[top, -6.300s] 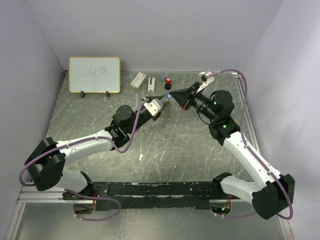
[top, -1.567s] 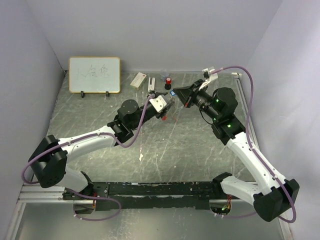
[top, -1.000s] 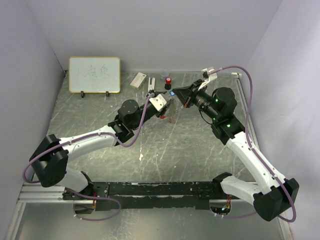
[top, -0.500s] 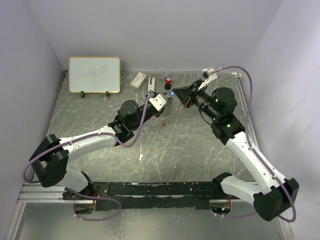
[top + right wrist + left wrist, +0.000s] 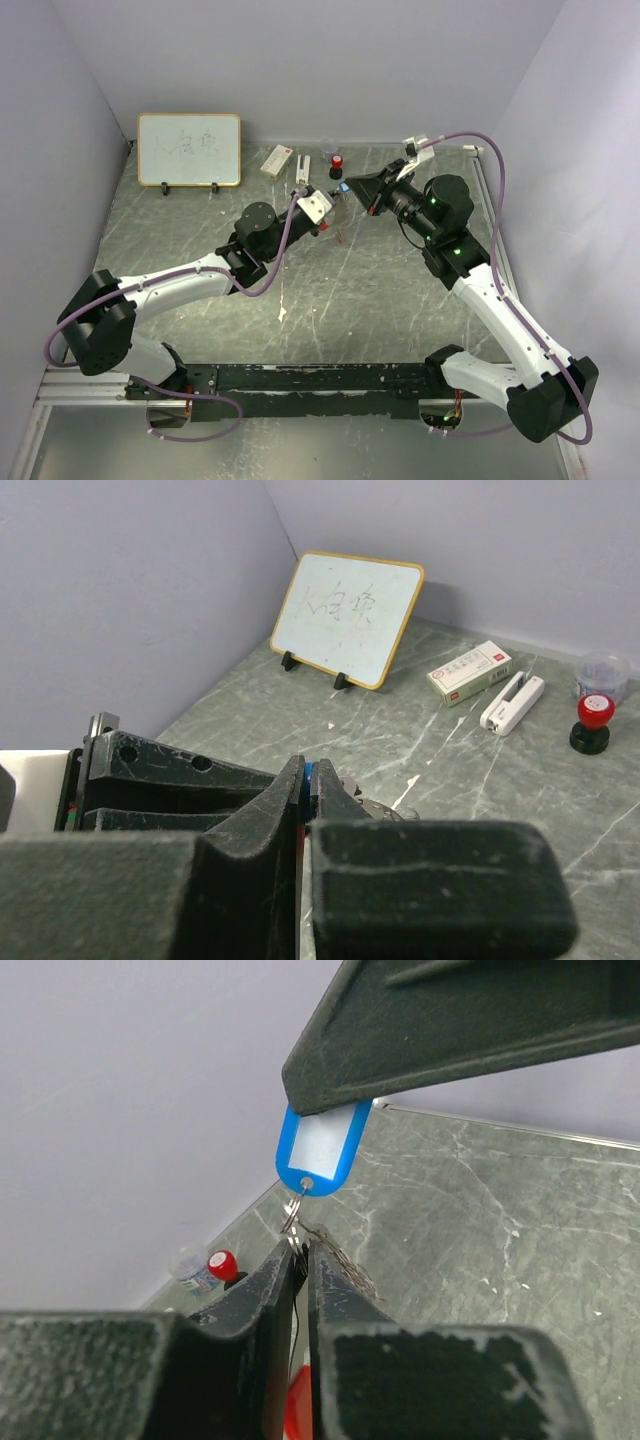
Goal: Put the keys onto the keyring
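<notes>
My right gripper (image 5: pixel 310 770) is shut on the blue tag of the keyring (image 5: pixel 315 1150); only a blue sliver (image 5: pixel 311 773) shows between its fingers (image 5: pixel 450 1030). The thin metal ring of the keyring (image 5: pixel 293 1212) hangs from the hole in that blue tag. My left gripper (image 5: pixel 298 1245) comes up from below, its jaws closed to a narrow slit on the ring. Something red (image 5: pixel 298 1405) shows low in the slit; I cannot tell whether it is the strap or the red key. In the top view both grippers meet near the back middle, and the blue tag (image 5: pixel 342 187) sits between them.
A whiteboard (image 5: pixel 189 149) stands at the back left. Along the back wall lie a small box (image 5: pixel 277 160), a white stapler (image 5: pixel 301 170), a clear jar (image 5: pixel 325 150) and a red-and-black stamp (image 5: pixel 337 160), close behind the grippers.
My left gripper's jaws have closed in on the ring. The small red thing below the grippers has shifted a little. My right arm has held still.
</notes>
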`<action>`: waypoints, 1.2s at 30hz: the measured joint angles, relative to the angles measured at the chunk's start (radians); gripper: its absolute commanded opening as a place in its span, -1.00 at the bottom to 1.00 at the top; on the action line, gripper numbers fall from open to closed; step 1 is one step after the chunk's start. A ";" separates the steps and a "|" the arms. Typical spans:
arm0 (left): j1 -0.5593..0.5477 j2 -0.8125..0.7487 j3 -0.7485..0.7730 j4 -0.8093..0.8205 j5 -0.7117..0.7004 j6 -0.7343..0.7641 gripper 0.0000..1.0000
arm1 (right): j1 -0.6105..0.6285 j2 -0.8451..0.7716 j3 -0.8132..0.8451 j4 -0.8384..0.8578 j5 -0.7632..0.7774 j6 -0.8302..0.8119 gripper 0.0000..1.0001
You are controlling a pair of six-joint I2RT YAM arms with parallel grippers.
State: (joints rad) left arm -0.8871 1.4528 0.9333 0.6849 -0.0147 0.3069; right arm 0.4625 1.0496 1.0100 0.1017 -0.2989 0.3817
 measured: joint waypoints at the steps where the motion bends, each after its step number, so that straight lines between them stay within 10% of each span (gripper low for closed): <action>1: 0.000 -0.001 0.000 0.000 0.000 0.000 -0.79 | 0.000 0.000 0.000 -0.002 0.000 0.000 -1.00; 36: -0.001 -0.034 -0.033 0.002 0.062 0.034 -0.86 | 0.005 -0.002 0.001 -0.010 0.052 0.000 -1.00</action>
State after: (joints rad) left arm -0.8879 1.4193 0.9001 0.6872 0.0471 0.3408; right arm 0.4671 1.0473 1.0111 0.0921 -0.2470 0.3817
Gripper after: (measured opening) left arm 0.091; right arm 0.014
